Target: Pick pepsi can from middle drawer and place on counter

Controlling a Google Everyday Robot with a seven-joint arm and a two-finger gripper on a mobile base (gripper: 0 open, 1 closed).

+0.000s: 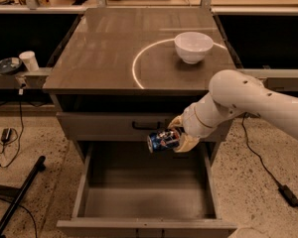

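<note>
**Scene, L to R.** A paper cup [28,61] is seen on a side ledge, well apart from the cabinet; it is not part of the job. The counter [104,48] is marked w/ a white arc [135,68], and its front-left area is bare. Below the counter's front edge, the upper drawer front [99,125] is shut. The middle drawer [139,190] is pulled out, and no item is seen on its floor.

**Task item.** The pepsi can [162,140] is held in the air over the drawer's rear-right area, just in front of the upper drawer front and below counter level. The gripper [175,136] is located at the can's right end. Its fingers [186,144] are clenched on the can, one above and one below. The arm [248,100] is seen reaching in from the right. The white bowl [193,46] is placed near the counter's right edge, on the arc.

**Step in hand (judged).** Transfer: pick done, place not yet done.

**Next move, reqs:**
- The can is to be raised clear of the counter's front edge, then carried rearward over the top.
- A bare spot left of the bowl is to be chosen.

**Orientation.** The can is held on its side. Long axis is approx. horizontal, L–R, w/ the left end slightly lower. A silver end is pointed left; the other end is covered by the gripper. A wrist turn may be req'd if upright placement is wanted.
</note>
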